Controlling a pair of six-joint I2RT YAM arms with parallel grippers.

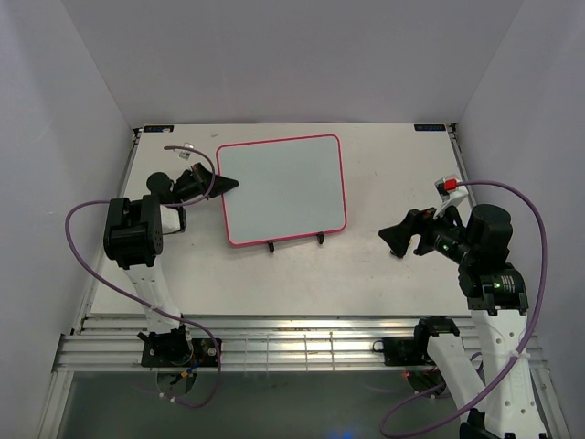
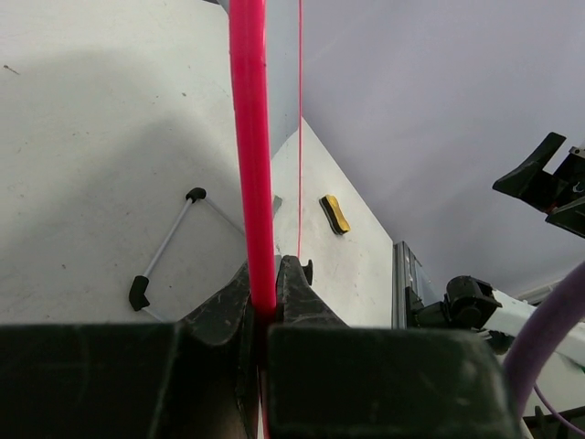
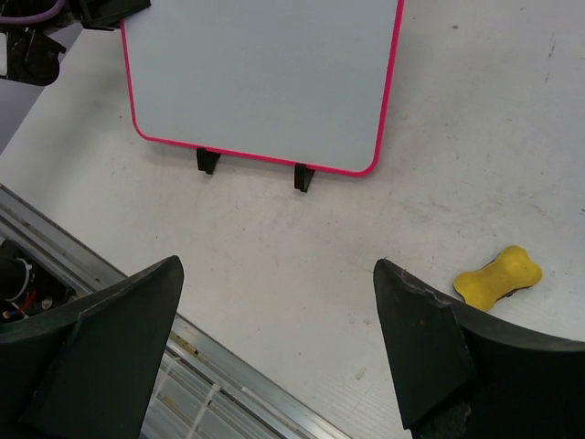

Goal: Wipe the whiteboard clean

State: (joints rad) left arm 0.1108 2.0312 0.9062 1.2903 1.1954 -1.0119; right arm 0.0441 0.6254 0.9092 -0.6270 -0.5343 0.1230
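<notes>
Left gripper [image 1: 228, 183] is closed on the left edge of the whiteboard [image 1: 283, 187]. In the left wrist view its two black fingers [image 2: 294, 283] press from both sides on the thin pink-red frame [image 2: 249, 137], which runs straight up from between them. The left arm rises from its base at the near edge of the table [image 1: 366, 283]. It bends at the elbow on the left side, and its forearm points to the right, toward the board.

Right gripper [image 1: 393, 240] is wide open and holds nothing. In the right wrist view the two dark fingers [image 3: 420, 347] stand far from each other, with bare table between them. The right arm is bent too. Its wrist points to the left and the gripper hangs over the table, well apart from the right side of the board. Near the right finger in that view, a small yellow eraser [image 3: 498, 279] lies flat on the table, and nothing touches it.

Farther from the arms, the whiteboard is at the middle of the table, a little to the left. It is a rectangle with rounded corners and a pink-red frame all around. Its white surface looks clean, and I can see no marks on it in the top view or the right wrist view [image 3: 260, 73]. It is turned slightly, with the left side nearer to the arms. At its near edge two black feet of the wire stand [image 1: 271, 247] come out from below the frame. How steeply the board leans I cannot tell.
</notes>
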